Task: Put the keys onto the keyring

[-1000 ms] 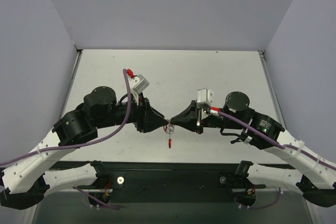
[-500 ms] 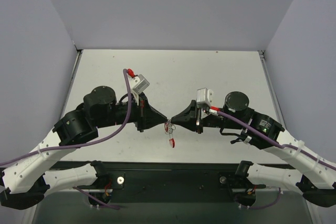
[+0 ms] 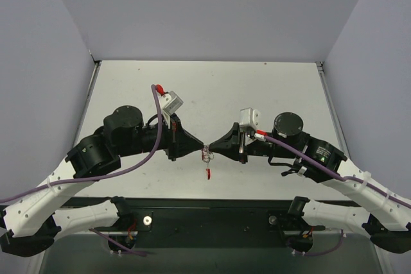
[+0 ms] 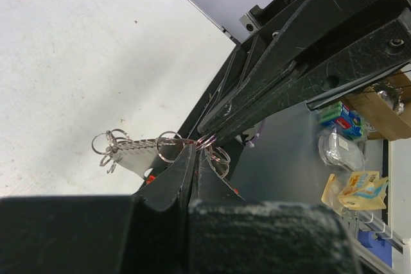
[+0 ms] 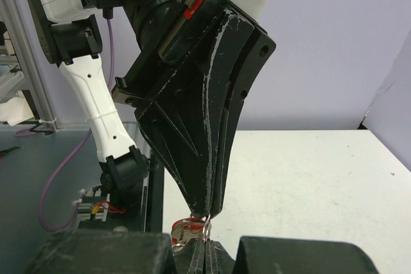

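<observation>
At the top view's centre, the keyring (image 3: 207, 155) is being rendered too small for its rings to be counted. In the left wrist view, its red part is being mostly covered by the left pincer (image 4: 194, 151), lower centre. In the right wrist view, it is being largely hidden by the right pincer (image 5: 204, 245) at the bottom edge.

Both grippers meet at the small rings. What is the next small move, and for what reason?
Probably hold the right gripper steady and let the left gripper move slightly to work the ring along. Both look shut, tip to tip, on the wire rings, and the red clip hangs free below them, so a pull apart might strain the rings.
</observation>
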You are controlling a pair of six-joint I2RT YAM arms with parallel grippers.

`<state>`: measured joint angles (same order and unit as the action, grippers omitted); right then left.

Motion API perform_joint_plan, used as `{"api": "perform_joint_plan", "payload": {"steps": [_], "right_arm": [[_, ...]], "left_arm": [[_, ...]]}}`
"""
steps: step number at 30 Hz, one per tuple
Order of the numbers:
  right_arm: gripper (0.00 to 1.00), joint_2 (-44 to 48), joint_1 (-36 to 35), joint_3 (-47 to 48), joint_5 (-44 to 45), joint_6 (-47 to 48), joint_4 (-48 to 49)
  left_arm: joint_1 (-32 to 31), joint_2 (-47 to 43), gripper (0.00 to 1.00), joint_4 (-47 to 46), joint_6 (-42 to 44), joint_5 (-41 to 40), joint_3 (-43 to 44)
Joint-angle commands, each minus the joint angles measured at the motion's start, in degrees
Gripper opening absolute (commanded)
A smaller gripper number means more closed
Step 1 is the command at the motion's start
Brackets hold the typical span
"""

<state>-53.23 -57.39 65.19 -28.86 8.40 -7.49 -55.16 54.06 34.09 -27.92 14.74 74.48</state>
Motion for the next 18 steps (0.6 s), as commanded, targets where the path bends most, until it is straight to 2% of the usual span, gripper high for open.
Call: {"api": "perform_joint_plan", "payload": {"steps": [1,18], "right_arm": [[0.00,1.5,-0.1,0.5,-1.4,-0.6,7.0],[0.00,2.4,-0.1,-0.1,-1.8,-1.0,8.6]], "left_arm": [[1.1,-0.5,0.00,1.0,1.0,-2.6,-0.8],[3.5,1.2,0.00,0.2,2.3,-1.2,-2.9]]}}
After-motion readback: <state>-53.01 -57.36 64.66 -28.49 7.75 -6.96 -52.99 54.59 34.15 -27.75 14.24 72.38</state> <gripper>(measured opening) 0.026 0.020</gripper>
